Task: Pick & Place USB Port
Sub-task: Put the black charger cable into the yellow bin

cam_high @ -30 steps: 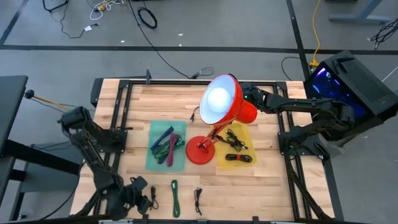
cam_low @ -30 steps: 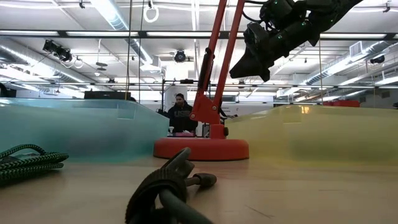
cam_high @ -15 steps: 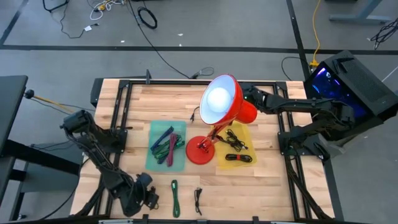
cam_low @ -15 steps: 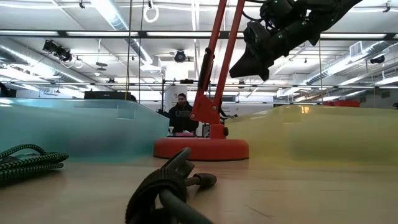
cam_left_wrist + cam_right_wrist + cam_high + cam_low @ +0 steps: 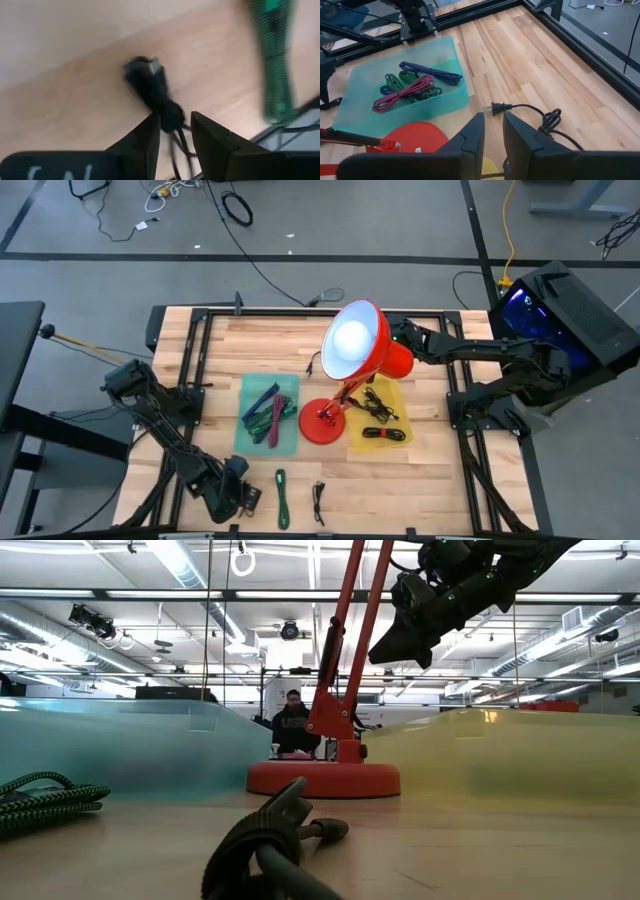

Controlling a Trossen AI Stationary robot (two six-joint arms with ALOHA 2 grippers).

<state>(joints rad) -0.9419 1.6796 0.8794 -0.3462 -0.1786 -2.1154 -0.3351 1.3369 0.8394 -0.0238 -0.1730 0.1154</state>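
Observation:
My left gripper (image 5: 245, 498) (image 5: 175, 117) is near the table's front edge at the left, part open over a black USB cable (image 5: 155, 90). Just to its right a green braided cable (image 5: 281, 498) (image 5: 275, 65) lies flat on the wood, and farther right a second black cable (image 5: 319, 502) (image 5: 270, 840). My right gripper (image 5: 400, 335) (image 5: 492, 120) hangs high at the back, beside the rear of the red lamp's shade (image 5: 355, 340). Its fingers stand a narrow gap apart with nothing between them. My left gripper has its two fingers apart around the black cable, not yet gripping it, at the bunched part (image 5: 171, 114) just behind the plug. The fingers slant down from the table's left. The plug (image 5: 142, 67) sticks out past the fingertips and thin strands run back between them. I cannot tell whether the cable touches the table.
A teal tray (image 5: 250, 442) holding coloured cables and a yellow tray (image 5: 395, 395) holding black cables flank the lamp's round red base (image 5: 322, 423) at mid-table. A loose black power cord (image 5: 530, 107) lies on the wood behind them. A person sits in the room beyond (image 5: 292, 725).
My left gripper has sunk a little and turned. Its fingers have stayed part open.

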